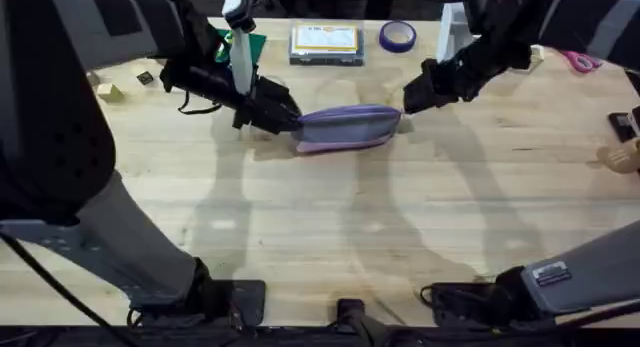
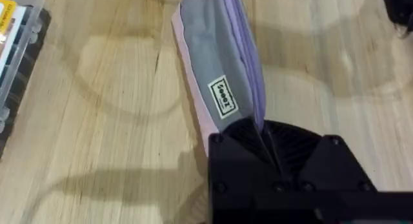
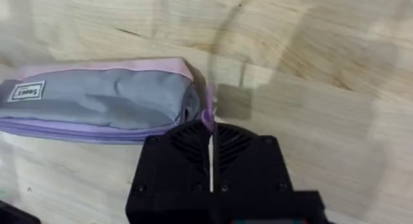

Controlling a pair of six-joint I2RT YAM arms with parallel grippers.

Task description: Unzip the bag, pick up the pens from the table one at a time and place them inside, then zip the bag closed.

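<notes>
Both claws pinching the bag [image 1: 347, 127] between them: left claw [image 1: 288, 117] one end, right claw [image 1: 408, 97] the other.

Lab bench: robot arms, plank table [image 1: 330, 207]

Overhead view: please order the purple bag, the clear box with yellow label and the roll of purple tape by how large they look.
1. bag, largest.
2. clear box.
3. tape roll, smallest.
The box and tape lie farther from the camera, which shrinks them somewhat.

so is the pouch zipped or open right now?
Looks zipped: the pouch lies flat on the table with no gap along its top. The left gripper and right gripper pinch its ends.
</notes>
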